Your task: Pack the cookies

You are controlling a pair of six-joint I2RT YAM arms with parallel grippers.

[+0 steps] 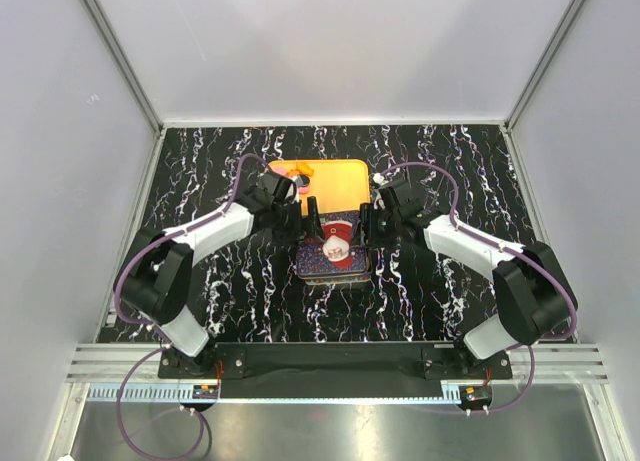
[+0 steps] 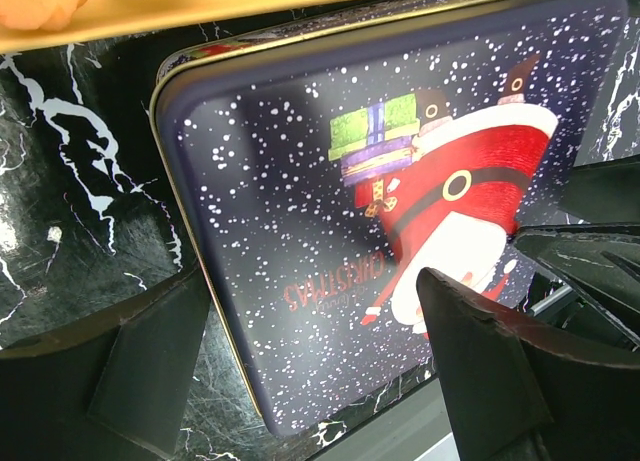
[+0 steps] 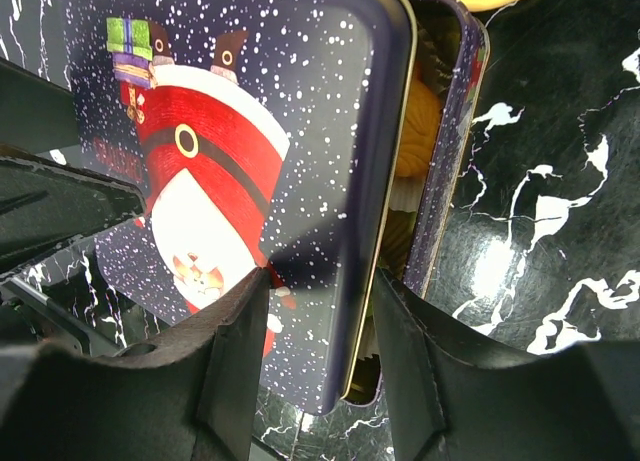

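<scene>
- The desk (image 1: 240, 281) is black with white marble-like veins and it shines a little under the light.
- Plain white walls (image 1: 330, 51) close it on three sides, and a frame (image 1: 120, 56) of pale metal bars runs along their edges.
- An orange tray (image 1: 335, 181) lies at the upper middle of the top view. A dark blue tin (image 3: 445, 181) stands just below it.
- The lid (image 1: 338, 246) with a Santa picture lies over the tin, shifted to one side, so a gap shows in the right wrist view.
- Some cookies (image 2: 40, 1) lie on the tray, at the upper left of the left wrist view. Other orange ones show inside the tin through the gap, next to a white paper cup (image 3: 400, 196).
- The right tool (image 3: 320, 281) is part open on the rim of the lid, with one finger on top and the other in the gap.
- The left tool (image 2: 310, 321) is spread wide and grips nothing. One finger is beside the lid's edge and the other is over the picture. I cannot tell if they touch it.
</scene>
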